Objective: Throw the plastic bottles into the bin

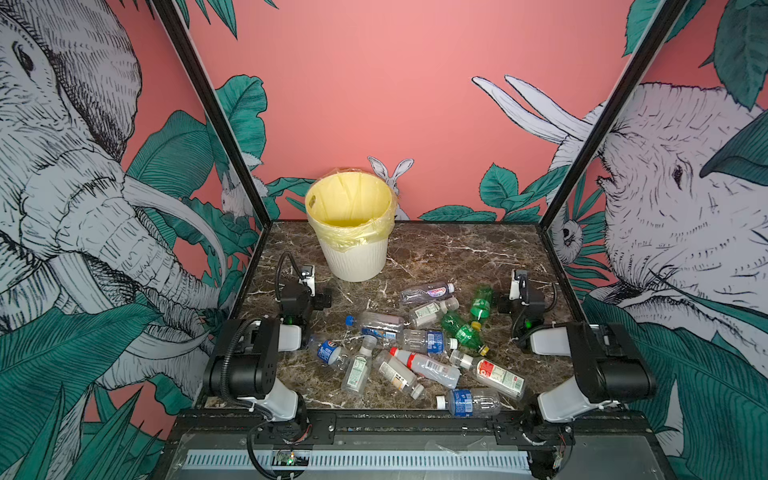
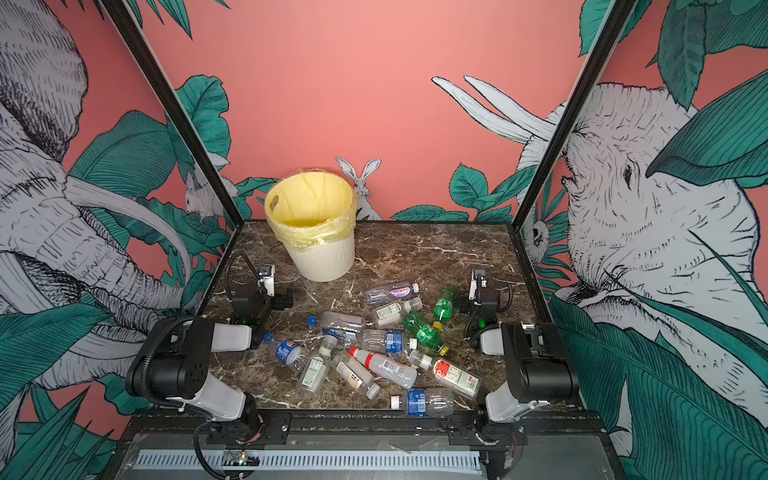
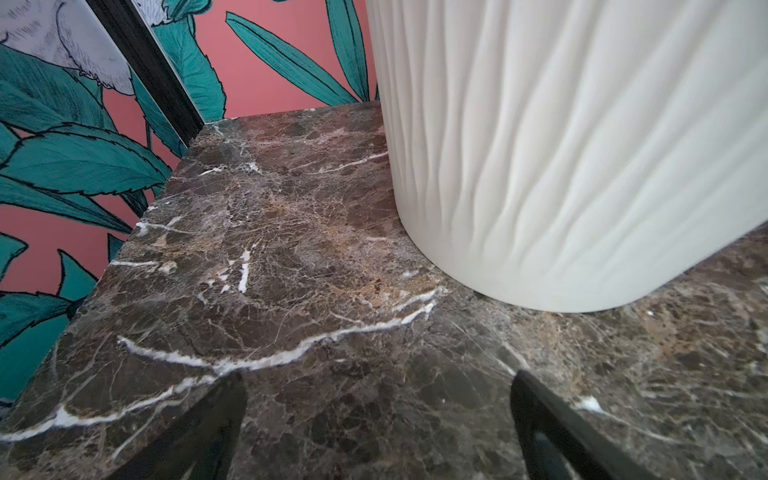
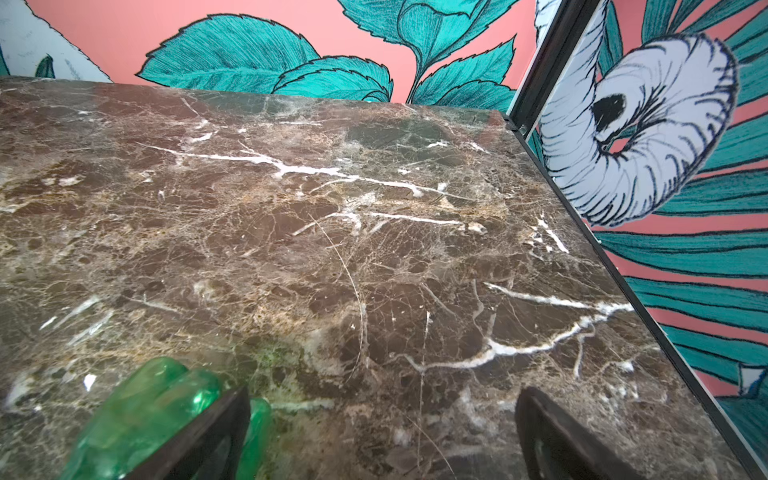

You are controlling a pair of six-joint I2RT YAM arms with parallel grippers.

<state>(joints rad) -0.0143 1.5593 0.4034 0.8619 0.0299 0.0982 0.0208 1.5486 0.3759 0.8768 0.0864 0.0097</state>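
Crumpled clear and green bottles (image 1: 434,369) litter the near marble table (image 1: 457,257).
Ribbed round bin (image 1: 353,259) far left; left gripper (image 3: 377,384), right gripper (image 4: 384,395) gape empty; open marble far right.

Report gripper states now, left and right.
Left gripper: open, empty, near the bin.
Right gripper: open, empty; green bottle lies outside its jaws, not gripped.
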